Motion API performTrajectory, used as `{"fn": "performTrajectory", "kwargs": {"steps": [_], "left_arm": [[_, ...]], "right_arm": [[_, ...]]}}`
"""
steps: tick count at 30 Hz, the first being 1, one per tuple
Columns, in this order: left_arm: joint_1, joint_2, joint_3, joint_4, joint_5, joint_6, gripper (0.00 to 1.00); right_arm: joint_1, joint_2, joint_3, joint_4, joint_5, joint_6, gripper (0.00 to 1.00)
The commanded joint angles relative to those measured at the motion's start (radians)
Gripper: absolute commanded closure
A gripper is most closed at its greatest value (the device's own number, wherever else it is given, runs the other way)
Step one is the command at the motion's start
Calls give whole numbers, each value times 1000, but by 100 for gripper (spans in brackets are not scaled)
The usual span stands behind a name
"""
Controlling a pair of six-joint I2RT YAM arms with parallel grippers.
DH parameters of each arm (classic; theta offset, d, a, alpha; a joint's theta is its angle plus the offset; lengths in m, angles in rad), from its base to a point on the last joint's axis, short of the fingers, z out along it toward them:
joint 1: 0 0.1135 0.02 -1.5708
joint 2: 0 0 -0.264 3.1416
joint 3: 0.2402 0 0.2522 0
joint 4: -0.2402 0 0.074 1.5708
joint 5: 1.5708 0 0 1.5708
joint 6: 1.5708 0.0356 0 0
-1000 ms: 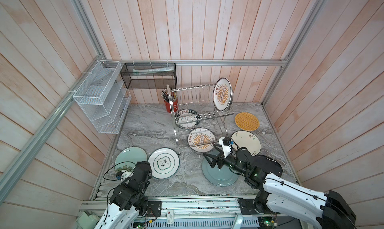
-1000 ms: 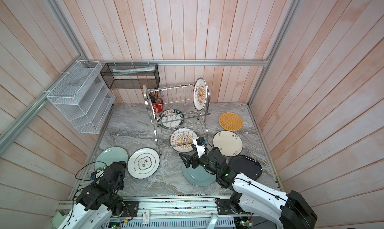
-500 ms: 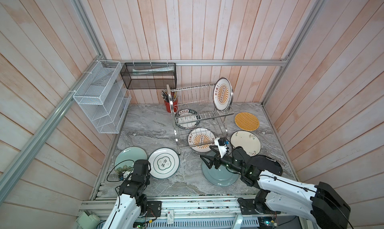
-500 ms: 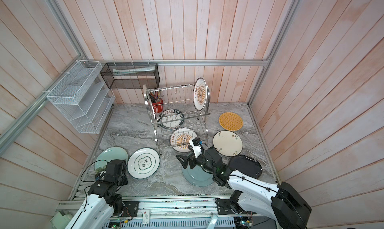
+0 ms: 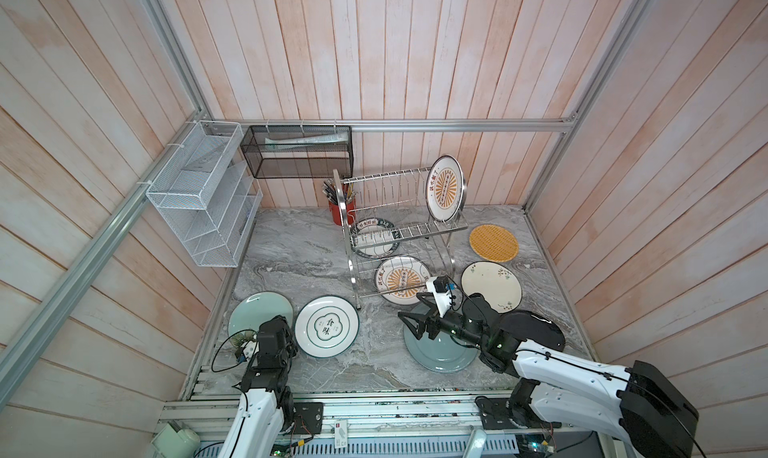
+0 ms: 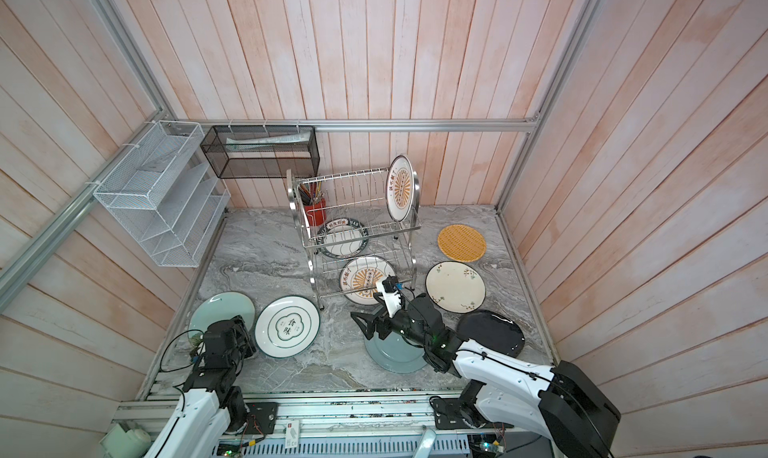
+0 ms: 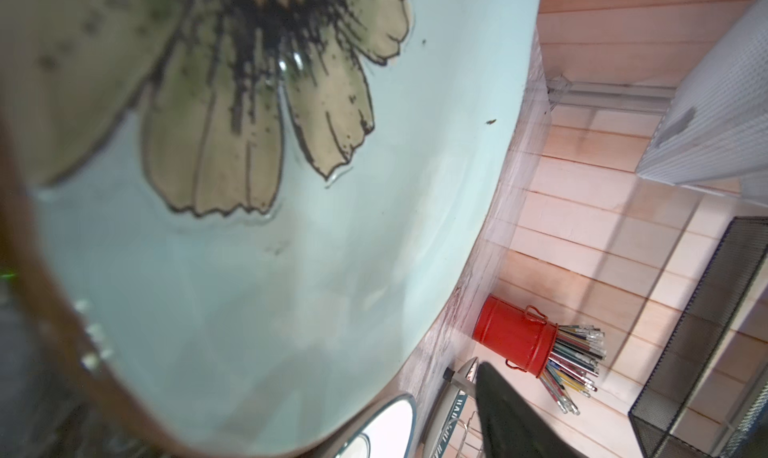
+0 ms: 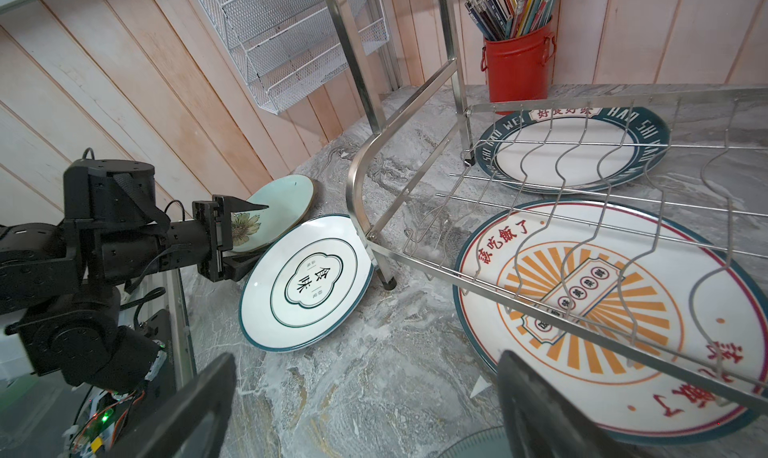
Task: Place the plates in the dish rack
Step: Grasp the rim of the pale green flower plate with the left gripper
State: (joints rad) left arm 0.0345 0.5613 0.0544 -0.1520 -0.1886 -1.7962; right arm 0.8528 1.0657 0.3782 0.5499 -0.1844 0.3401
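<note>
Claws: left claw (image 8: 253,235), jaws apart astride the rim of the pale green plate (image 8: 286,198), nothing pinched yet; right claw (image 5: 408,326) gaping, empty, over the blue-grey plate (image 5: 440,354). Judged best: seat the rim deep between the jaws, clamp squarely, lift clear of the white green-ringed plate (image 8: 305,281) just beside. Farther off, one dish rack (image 5: 415,232) holding one upright sunburst plate (image 5: 445,188). Plates: nine, yellow woven disc (image 5: 493,243) included; eight on the surface (image 5: 311,244).
</note>
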Motion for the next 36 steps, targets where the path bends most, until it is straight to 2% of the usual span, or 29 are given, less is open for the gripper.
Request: {"fn": "performTrajectory", "kwargs": {"steps": [1, 4, 10, 15, 20, 25, 29, 36], "left_arm": [[13, 6, -65, -78, 0, -39, 34], [21, 9, -86, -60, -1, -65, 42], [25, -20, -108, -56, -11, -81, 67], [25, -103, -58, -169, -45, -10, 86], [27, -148, -13, -202, -64, 117, 97], [27, -127, 27, -227, -50, 176, 100], [27, -124, 41, -155, -12, 277, 100], [27, -153, 152, -218, -6, 423, 100]], "right_arm": [[10, 3, 13, 16, -4, -10, 2], [12, -1, 11, 15, -4, -10, 2], [13, -5, 10, 16, -2, -10, 2], [14, -18, 8, 13, 10, -13, 2], [14, -19, 8, 10, 14, -16, 2], [15, -14, 13, 1, 20, -18, 2], [16, -21, 9, 1, 26, -20, 2], [16, -18, 12, -7, 38, -26, 2]]}}
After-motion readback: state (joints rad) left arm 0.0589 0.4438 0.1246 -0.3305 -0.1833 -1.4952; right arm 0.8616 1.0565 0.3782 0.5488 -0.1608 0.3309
